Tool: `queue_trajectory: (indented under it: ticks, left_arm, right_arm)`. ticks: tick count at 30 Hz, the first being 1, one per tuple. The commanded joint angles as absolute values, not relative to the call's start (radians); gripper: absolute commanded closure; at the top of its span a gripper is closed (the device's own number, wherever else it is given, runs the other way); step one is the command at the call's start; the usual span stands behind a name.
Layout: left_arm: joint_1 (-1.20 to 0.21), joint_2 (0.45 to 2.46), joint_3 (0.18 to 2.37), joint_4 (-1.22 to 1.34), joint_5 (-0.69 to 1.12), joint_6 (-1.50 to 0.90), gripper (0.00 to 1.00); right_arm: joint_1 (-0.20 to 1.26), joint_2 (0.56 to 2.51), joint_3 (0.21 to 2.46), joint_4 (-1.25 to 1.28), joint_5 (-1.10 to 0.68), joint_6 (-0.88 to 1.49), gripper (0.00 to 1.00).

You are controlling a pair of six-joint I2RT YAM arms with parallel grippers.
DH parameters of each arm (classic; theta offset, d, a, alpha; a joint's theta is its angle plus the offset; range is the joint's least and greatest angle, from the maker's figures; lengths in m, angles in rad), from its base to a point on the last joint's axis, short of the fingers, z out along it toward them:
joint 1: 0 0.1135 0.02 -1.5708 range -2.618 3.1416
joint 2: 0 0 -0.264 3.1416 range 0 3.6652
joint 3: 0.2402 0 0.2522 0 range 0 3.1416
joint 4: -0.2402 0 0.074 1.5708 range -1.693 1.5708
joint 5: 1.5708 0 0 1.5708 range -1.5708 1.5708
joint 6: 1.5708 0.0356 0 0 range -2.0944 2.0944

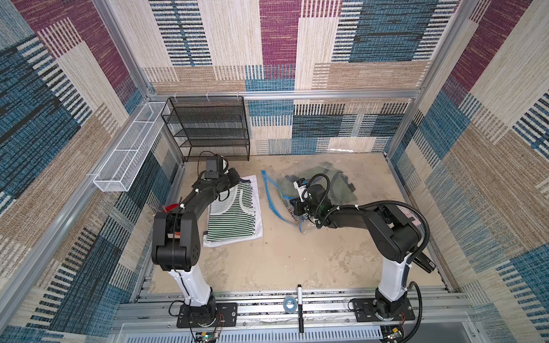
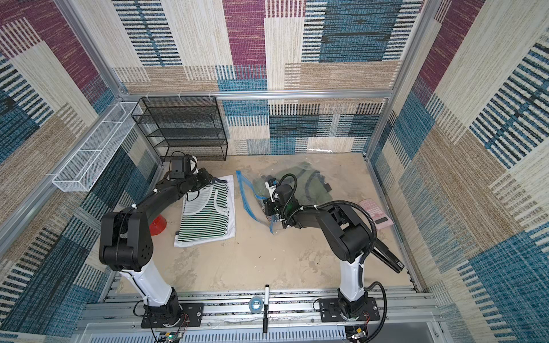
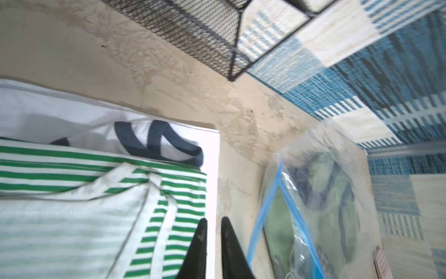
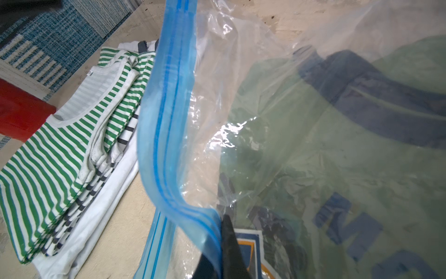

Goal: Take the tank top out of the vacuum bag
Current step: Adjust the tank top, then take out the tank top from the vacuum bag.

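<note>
Tank top (image 4: 337, 145) lies inside the vacuum bag (image 4: 241, 60), not yet out; my right end effector (image 4: 217, 241) pinches its zip strip (image 4: 169, 120), my left end effector (image 3: 214, 222) is slightly parted, empty.

Saw a clear plastic bag (image 1: 282, 185) crumpled on the sandy table (image 1: 282, 261), right of centre, a blue seal strip (image 1: 271, 197) along its left edge. Made out a green garment (image 1: 341, 193) inside. Found the right gripper (image 1: 295, 212) low at the bag's near end, possibly pinching the strip, with fingers hidden under the wrist. Noted the left gripper (image 1: 237, 179) over the far end of a pile of striped clothes (image 1: 231, 219), left of the bag and apart from it. Spotted a black mesh shelf (image 1: 208, 127) against the back wall, a white wire basket (image 1: 127, 148) on the left wall, a marker (image 1: 300, 306) and tape roll (image 1: 289, 303) on the front rail.
</note>
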State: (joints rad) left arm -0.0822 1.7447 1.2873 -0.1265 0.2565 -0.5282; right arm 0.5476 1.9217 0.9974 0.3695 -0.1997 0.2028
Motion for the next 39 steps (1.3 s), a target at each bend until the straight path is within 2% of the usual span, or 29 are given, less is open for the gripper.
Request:
queue_trajectory:
  ticks: [1,3,7,11,13,16,19,20,21,24,26,29,32,35,39]
  left_arm:
    - [-0.119,1.595,1.178,-0.11,0.274,-0.448,0.7]
    - [-0.14,1.494,1.094,-0.087,0.285,-0.452,0.52]
    - [-0.164,1.321,0.929,0.004,0.353,-0.505,0.26]
    - [-0.233,1.231,0.84,0.011,0.369,-0.53,0.17]
    - [-0.282,1.191,0.806,0.032,0.34,-0.539,0.03]
    - [-0.29,1.16,0.68,0.288,0.394,-0.683,0.01]
    - [-0.294,1.176,0.484,0.792,0.384,-0.806,0.01]
    - [-0.294,1.197,0.463,0.872,0.383,-0.825,0.01]
    - [-0.298,1.211,0.471,0.851,0.385,-0.822,0.01]
    - [-0.352,1.238,0.61,0.487,0.336,-0.765,0.01]
    - [-0.371,1.27,0.629,0.488,0.37,-0.815,0.01]
    - [-0.379,1.31,0.634,0.586,0.445,-0.823,0.01]
    - [-0.41,1.277,0.605,0.601,0.291,-0.791,0.01]
    - [-0.413,1.227,0.528,0.735,0.193,-0.835,0.01]
    - [-0.411,1.224,0.347,1.13,0.128,-1.061,0.01]
  right_arm:
    - [0.548,1.899,0.977,0.414,-0.199,0.189,1.0]
    - [0.549,1.879,0.952,0.445,-0.2,0.187,1.0]
    - [0.548,1.847,0.916,0.491,-0.199,0.179,1.0]
    - [0.553,1.832,0.897,0.515,-0.196,0.177,1.0]
    - [0.554,1.826,0.893,0.52,-0.193,0.177,1.0]
    - [0.554,1.807,0.867,0.562,-0.185,0.179,1.0]
    - [0.554,1.791,0.849,0.581,-0.169,0.179,1.0]
    - [0.553,1.784,0.847,0.581,-0.167,0.177,1.0]
    - [0.554,1.781,0.845,0.581,-0.167,0.178,1.0]
    - [0.553,1.761,0.833,0.587,-0.162,0.178,1.0]
    - [0.553,1.752,0.824,0.598,-0.158,0.177,1.0]
    - [0.553,1.747,0.822,0.6,-0.162,0.179,1.0]
    - [0.554,1.744,0.821,0.599,-0.157,0.177,1.0]
    - [0.554,1.734,0.816,0.602,-0.154,0.175,1.0]
    - [0.555,1.731,0.802,0.621,-0.147,0.173,1.0]
